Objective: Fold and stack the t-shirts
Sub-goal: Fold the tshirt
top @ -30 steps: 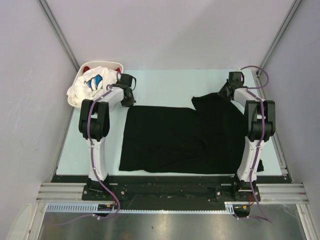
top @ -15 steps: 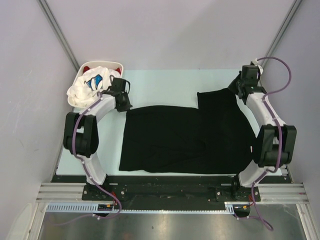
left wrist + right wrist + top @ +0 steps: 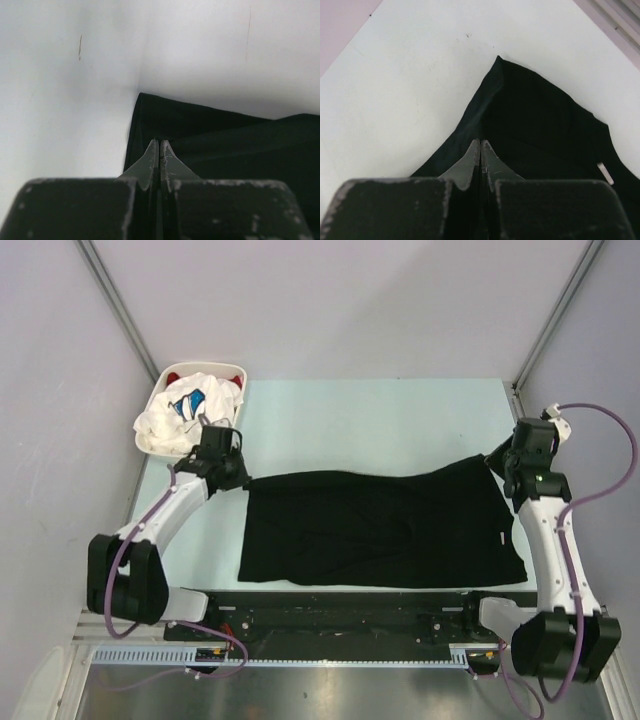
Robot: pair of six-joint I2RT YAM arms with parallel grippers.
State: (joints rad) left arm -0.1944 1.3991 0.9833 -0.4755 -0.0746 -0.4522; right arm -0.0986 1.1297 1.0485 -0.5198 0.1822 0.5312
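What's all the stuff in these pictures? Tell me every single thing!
black t-shirt: one, black, spread across the table's near half
white t-shirt: one, white with blue print, heaped in the basket, spilling over its left rim
red cloth: one, red, peeking out at the basket's far side, mostly hidden
basket: one, white, at the table's far left corner
table: one, pale greenish white, under everything
left gripper: one, black with grey fingers, shut on the black t-shirt's far left corner
right gripper: one, same colours, shut on its far right corner
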